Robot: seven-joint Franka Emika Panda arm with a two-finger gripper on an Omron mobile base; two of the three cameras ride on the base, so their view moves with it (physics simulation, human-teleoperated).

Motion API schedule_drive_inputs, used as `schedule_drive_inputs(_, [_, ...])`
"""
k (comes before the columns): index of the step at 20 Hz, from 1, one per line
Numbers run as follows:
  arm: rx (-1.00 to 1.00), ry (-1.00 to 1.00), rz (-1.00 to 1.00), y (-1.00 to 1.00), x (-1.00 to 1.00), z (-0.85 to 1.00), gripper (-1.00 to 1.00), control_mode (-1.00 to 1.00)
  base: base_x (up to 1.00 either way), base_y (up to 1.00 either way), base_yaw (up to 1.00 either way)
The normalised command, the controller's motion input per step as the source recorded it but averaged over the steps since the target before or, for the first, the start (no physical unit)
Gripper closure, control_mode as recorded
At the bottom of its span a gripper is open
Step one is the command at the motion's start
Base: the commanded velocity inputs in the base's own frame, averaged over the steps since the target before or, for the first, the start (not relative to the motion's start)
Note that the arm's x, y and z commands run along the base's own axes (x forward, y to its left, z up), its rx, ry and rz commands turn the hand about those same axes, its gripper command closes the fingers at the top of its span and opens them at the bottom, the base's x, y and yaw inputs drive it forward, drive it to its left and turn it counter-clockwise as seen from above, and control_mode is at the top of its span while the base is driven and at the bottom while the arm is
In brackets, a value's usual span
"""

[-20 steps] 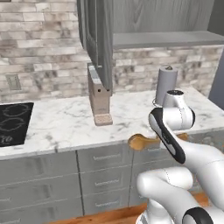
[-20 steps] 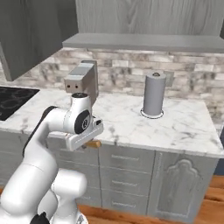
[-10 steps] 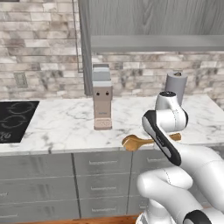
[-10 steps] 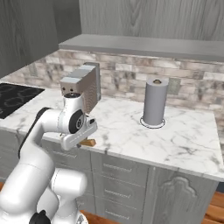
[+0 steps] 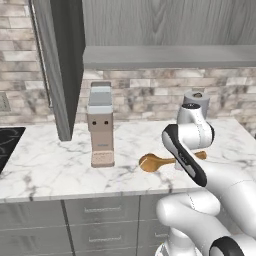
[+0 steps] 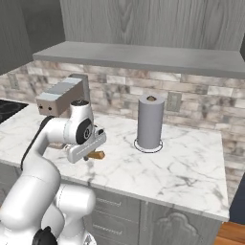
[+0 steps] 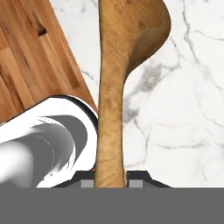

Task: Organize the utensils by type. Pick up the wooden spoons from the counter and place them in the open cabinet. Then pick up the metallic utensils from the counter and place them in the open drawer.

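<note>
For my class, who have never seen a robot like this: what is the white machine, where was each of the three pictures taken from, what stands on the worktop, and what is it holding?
The white machine is a robot arm on a driving base in a simulated kitchen. Two pictures come from cameras on its base, behind it to left and right; the third looks along its hand. On the marble counter stand a boxy grey and tan appliance and a paper towel roll. The gripper has its jaws shut on the handle of a wooden spoon, held just above the counter.
</note>
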Motion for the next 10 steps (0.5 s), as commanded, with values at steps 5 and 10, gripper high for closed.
schedule_drive_inputs(5, [0.0, 0.0, 0.0, 0.0, 0.0, 0.0, 1.0, 1.0, 0.14, -0.27, 0.0])
schedule_drive_inputs(10, [0.01, 0.0, 0.0, -0.02, 0.0, 0.0, 1.0, -1.0, 0.0, -0.11, 0.0])
